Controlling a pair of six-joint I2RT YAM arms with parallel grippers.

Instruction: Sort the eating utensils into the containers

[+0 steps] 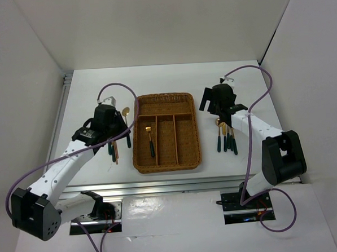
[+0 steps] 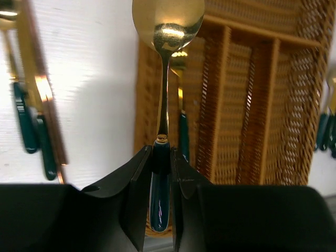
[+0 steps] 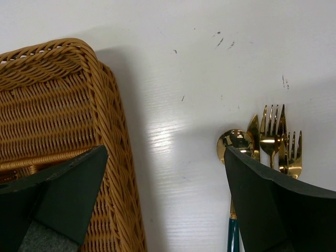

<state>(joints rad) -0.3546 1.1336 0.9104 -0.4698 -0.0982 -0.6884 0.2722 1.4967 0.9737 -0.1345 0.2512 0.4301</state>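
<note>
A: Task item?
B: One spoon (image 2: 168,23), with a polished gold bowl, a slim gold neck and a dark green handle. The left gripper (image 2: 163,157) is pinched narrow on the handle, bowl pointing away from the wrist. It sits just beside the left rim of the wicker tray (image 1: 164,95), on the table side. It's well above the table.
A: Other claw?
B: The right gripper (image 1: 212,104) is spread wide and holds nothing. It's over the table between the tray's right rim and the right pile (image 1: 225,137).
A: What's in that pile?
B: Two forks (image 3: 273,131), a spoon bowl (image 3: 236,140) and two gold knife blades.
A: In the tray?
B: One green-handled piece (image 1: 150,141) in the left long slot, gold head toward the crosswise slot. Head type unclear.
A: Left side?
B: Loose green-handled cutlery (image 2: 26,121) and copper-brown chopsticks (image 2: 39,84) on the table.
A: Surface, room?
B: A glossy white table (image 1: 171,78) with a few dark specks (image 3: 226,42). White panel walls (image 1: 152,25), and an aluminium rail (image 1: 171,185) along the near edge.
A: Textures?
B: The tray is brown woven wicker, rectangular, with a braided rim. Gripper fingers (image 3: 68,194) are matte black and the cables (image 1: 119,85) are purple.
</note>
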